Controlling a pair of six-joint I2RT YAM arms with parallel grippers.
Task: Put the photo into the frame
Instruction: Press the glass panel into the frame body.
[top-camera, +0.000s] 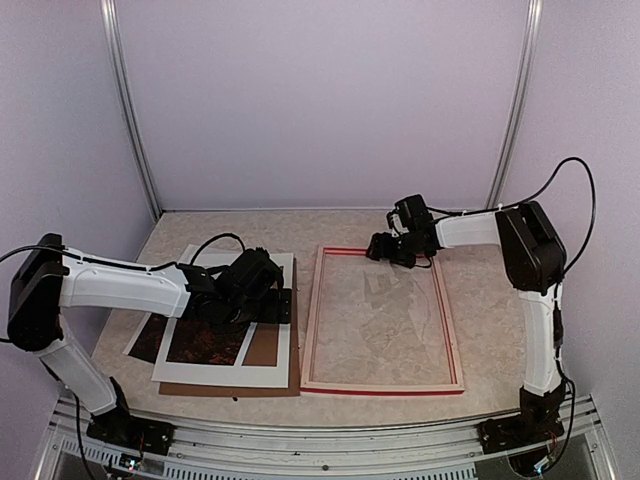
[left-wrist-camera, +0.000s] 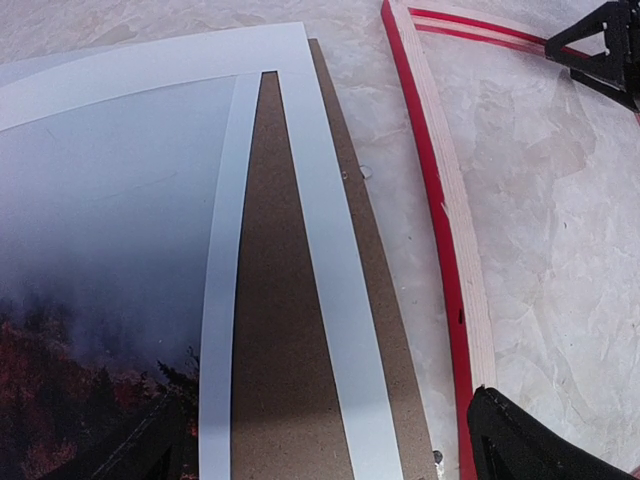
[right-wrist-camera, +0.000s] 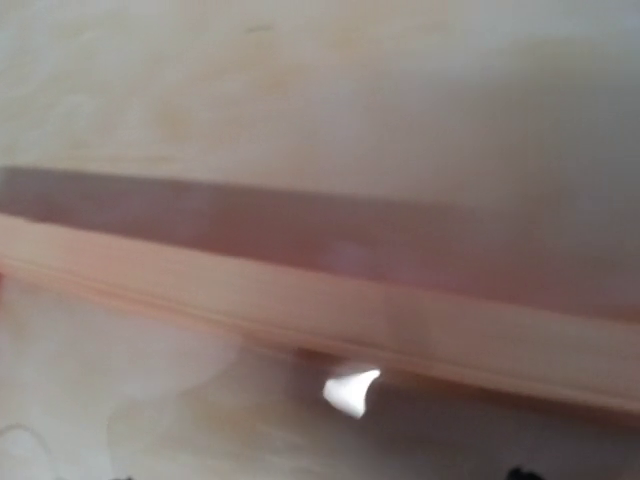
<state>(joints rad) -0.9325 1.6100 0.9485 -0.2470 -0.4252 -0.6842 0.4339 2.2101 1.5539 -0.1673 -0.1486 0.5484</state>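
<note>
The left claw (top-camera: 262, 306) hangs wide open over the stack on the counter (top-camera: 485, 300), its fingers (left-wrist-camera: 530, 440) spread well apart and holding nothing. Right beneath it lies the white mat board (left-wrist-camera: 335, 270). Through the mat's window, below the claw and toward its left finger, shows the photo (left-wrist-camera: 100, 300) — red foliage at the end nearest the fingers, grey mist at the end ahead of them. Brown backing board (left-wrist-camera: 290, 350) fills the rest of the window, straight under the claw. Just beside its right finger lies the frame (left-wrist-camera: 455, 250), flat, pale wood up, red along its edges. The right claw (top-camera: 388, 250) sits near the middle of the frame's far side with jaws apart — its own view is too blurred to tell whether it touches the rail
</note>
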